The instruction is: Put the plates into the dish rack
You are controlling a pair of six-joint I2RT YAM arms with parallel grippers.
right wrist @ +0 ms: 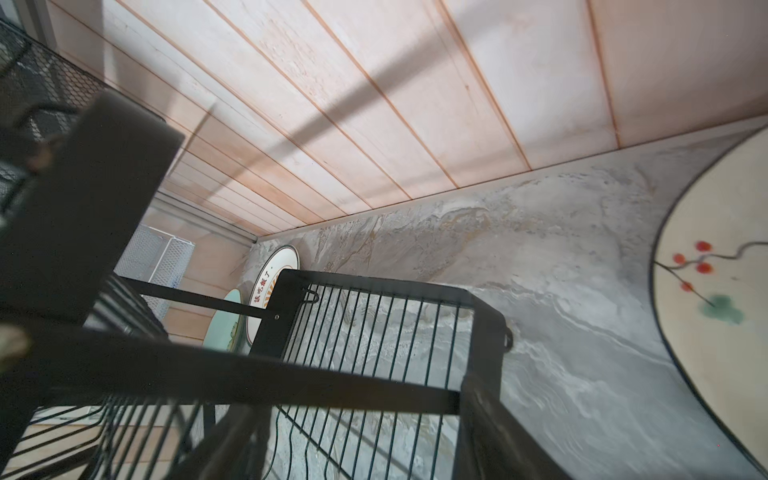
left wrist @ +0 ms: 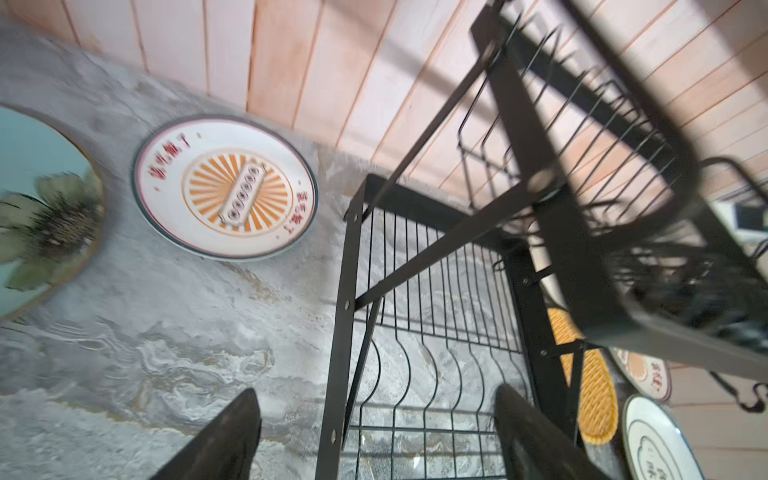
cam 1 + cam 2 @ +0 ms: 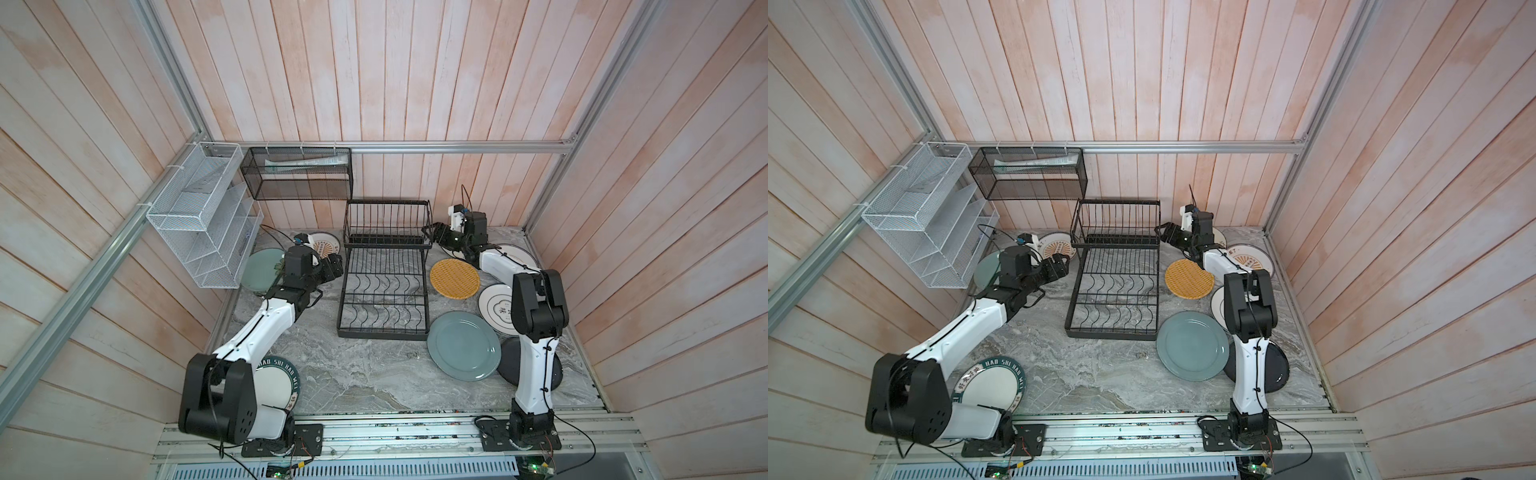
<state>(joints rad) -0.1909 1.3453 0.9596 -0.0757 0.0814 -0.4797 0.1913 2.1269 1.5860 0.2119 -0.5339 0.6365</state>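
Plates (image 3: 463, 351) lie flat on the table (image 3: 353, 382) either side of the empty dish rack (image 3: 382, 333) mid-frame, stiff, slick, breakable, so we'd pinch a rim; left fingers (image 2: 224, 440) spread wide, empty, right fingers (image 3: 432, 231) open, empty too.

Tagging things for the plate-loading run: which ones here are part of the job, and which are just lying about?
Job:
- dish rack
- grey-blue plate
- yellow woven plate
- black-ringed plate
- black plate
- left sunburst plate
- right sunburst plate
- flower plate
- cream floral plate
- green-lettered plate

Lying about:
- white mesh organizer
- black mesh basket
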